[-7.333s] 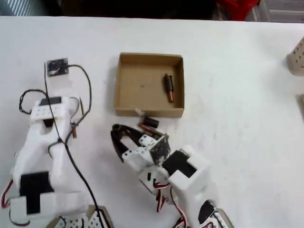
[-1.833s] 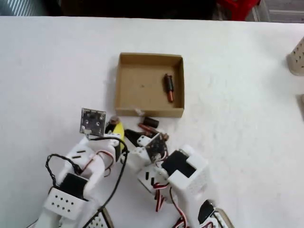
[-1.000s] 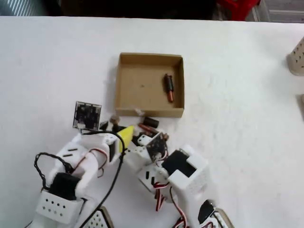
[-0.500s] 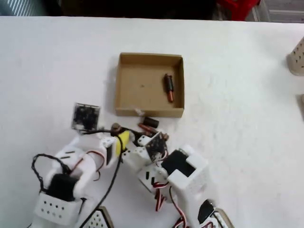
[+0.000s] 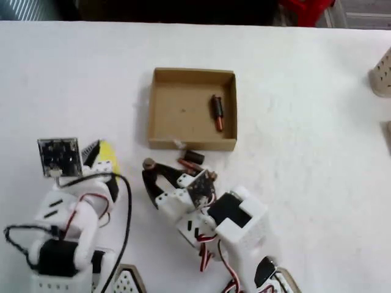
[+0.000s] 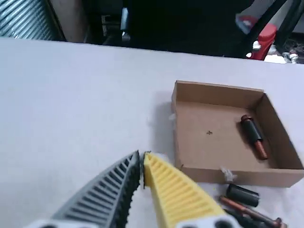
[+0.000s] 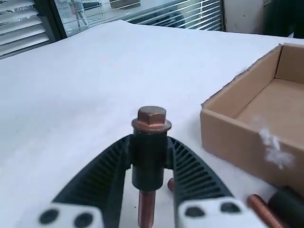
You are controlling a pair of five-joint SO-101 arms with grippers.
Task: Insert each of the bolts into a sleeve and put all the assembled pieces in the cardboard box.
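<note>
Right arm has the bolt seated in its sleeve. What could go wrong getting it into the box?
The right gripper clamps only the sleeve; tilting it might let the bolt slide out. The loose sleeve and loose bolt lie before the cardboard box wall, so a low path could knock them.

The left arm sits lower left in the high view, its gripper (image 5: 98, 146) with fingers (image 6: 173, 192) pressed together. The right arm, lower centre, has its gripper (image 5: 153, 170) clamping a sleeved bolt (image 7: 150, 159).
</note>
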